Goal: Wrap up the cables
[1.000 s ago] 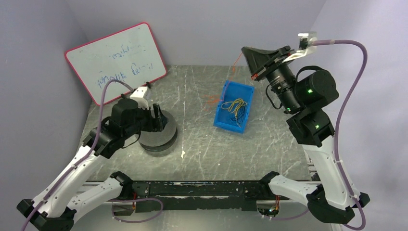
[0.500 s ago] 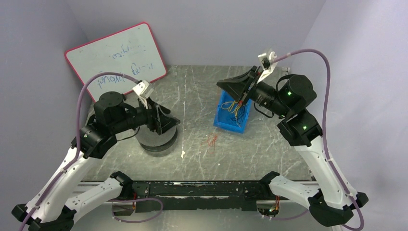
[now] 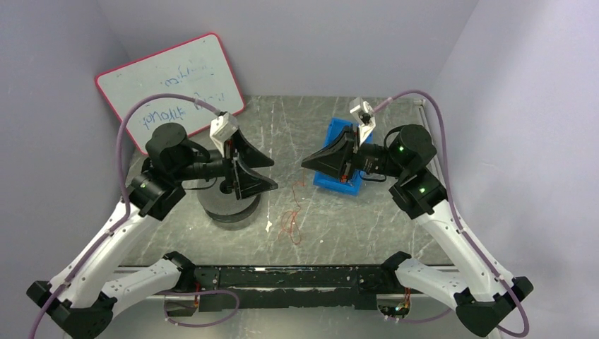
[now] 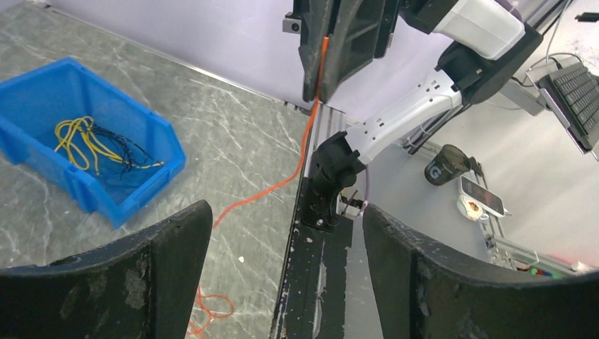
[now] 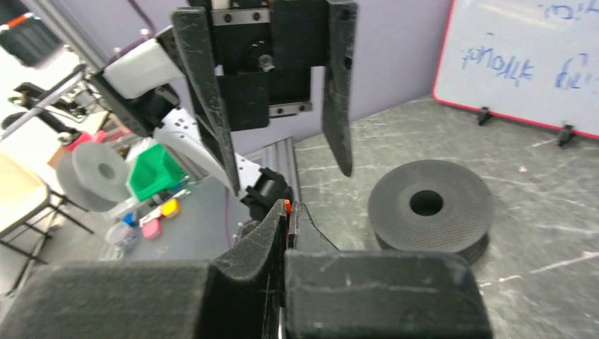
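Your right pincer [image 3: 305, 163], pinching the orange cable [image 4: 309, 134], has swung over to face your spread left pincer [image 3: 273, 174]; handover looks next.

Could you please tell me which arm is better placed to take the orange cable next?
Probably the left: the left gripper is open and empty near the spool, facing the right gripper, which is shut on the orange cable and so is not free to regrasp it.
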